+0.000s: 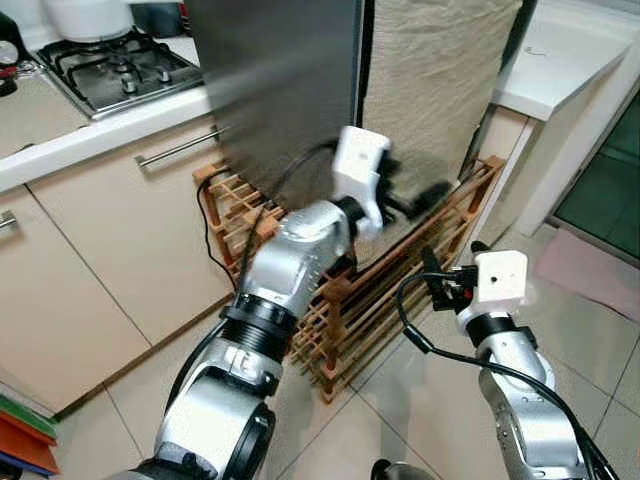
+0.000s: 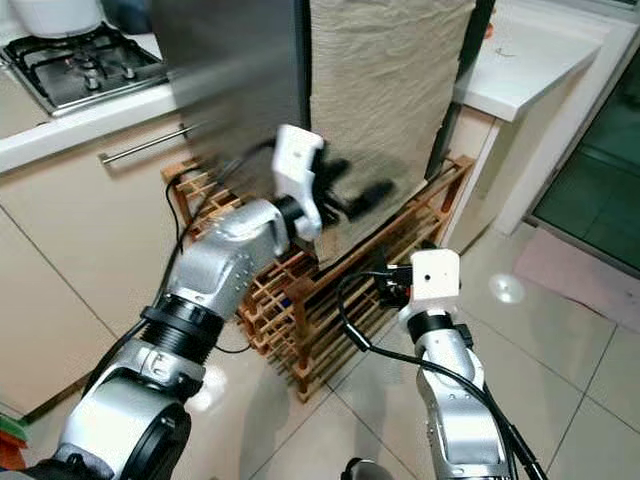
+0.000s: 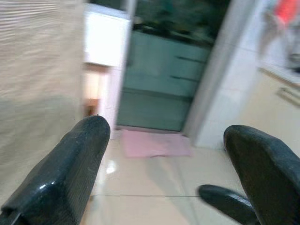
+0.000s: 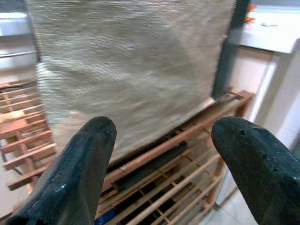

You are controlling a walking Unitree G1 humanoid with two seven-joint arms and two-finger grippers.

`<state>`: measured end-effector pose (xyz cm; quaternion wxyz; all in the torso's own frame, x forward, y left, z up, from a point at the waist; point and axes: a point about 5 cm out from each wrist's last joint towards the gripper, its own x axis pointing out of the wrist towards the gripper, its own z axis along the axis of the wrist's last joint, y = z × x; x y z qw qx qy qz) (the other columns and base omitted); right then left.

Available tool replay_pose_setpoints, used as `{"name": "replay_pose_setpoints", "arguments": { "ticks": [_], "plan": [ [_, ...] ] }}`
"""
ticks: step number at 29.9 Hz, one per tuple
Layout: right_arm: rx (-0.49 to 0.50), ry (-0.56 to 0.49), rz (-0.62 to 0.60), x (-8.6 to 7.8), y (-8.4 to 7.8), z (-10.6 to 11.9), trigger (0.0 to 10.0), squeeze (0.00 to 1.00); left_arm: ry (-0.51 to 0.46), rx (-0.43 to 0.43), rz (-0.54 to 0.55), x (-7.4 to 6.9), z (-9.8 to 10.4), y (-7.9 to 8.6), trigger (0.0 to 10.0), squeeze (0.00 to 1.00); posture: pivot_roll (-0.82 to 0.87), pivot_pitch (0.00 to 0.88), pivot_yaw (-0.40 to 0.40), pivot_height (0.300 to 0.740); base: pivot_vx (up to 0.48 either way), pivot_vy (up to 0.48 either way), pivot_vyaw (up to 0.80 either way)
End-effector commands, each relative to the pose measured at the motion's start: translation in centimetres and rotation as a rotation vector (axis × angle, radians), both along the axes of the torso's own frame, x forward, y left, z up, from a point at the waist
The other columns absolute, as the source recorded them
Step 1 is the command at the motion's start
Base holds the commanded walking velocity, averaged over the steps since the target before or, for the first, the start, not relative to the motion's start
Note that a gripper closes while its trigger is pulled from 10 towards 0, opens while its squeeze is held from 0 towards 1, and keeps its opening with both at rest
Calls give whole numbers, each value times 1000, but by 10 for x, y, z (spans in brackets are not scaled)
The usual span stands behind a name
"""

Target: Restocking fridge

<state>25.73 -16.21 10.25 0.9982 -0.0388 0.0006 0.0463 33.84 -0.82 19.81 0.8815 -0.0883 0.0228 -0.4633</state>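
Note:
The fridge shows a dark grey front (image 1: 280,90) and a side hung with beige cloth (image 1: 440,80). It stands on a low wooden slatted rack (image 1: 400,290). My left gripper (image 1: 420,200) is raised in front of the cloth, just right of the grey front's edge. Its fingers (image 3: 70,173) are open with nothing between them. My right gripper (image 1: 435,278) is lower, close to the rack's top rail. Its open fingers (image 4: 79,173) point at the cloth (image 4: 131,70) and the rack (image 4: 178,154), holding nothing.
A gas hob (image 1: 115,65) sits in the white counter (image 1: 90,135) to the left, over beige cabinets with a bar handle (image 1: 180,148). A black cable (image 1: 215,230) hangs by the rack. A white counter (image 1: 560,60) and a pink mat (image 1: 590,270) lie to the right.

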Motion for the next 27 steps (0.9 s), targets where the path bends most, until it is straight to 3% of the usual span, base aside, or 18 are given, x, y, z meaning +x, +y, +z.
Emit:
{"name": "replay_pose_setpoints", "arguments": {
  "ticks": [1,6,12,19,21,23,27],
  "plan": [
    [2,-9,-2,0,-1,4,10000,0,-15,-31,-69,-9,7,-11,10000,0,-147,0,45,740,0,0,0],
    [3,-8,1,0,1,4,10000,0,-51,-27,-116,-14,11,-15,10000,0,-148,0,45,740,0,0,0],
    [1,-9,1,1,2,4,10000,0,-78,-55,-61,-12,20,4,10000,0,-146,0,43,740,0,0,0],
    [-5,3,-4,0,-2,0,10000,0,-115,-83,94,-11,17,37,10000,0,-135,0,37,740,0,0,0],
    [-10,5,-3,0,-3,-1,10000,0,-122,-49,168,-9,9,52,10000,0,-124,0,29,740,0,0,0],
    [-10,5,-2,0,-3,-1,10000,0,-123,-41,177,-8,8,53,10000,0,-124,0,29,740,0,0,0],
    [-17,2,4,5,-3,0,10000,0,-94,13,323,6,-5,66,10000,0,-116,0,20,740,0,0,0]
  ]
}}
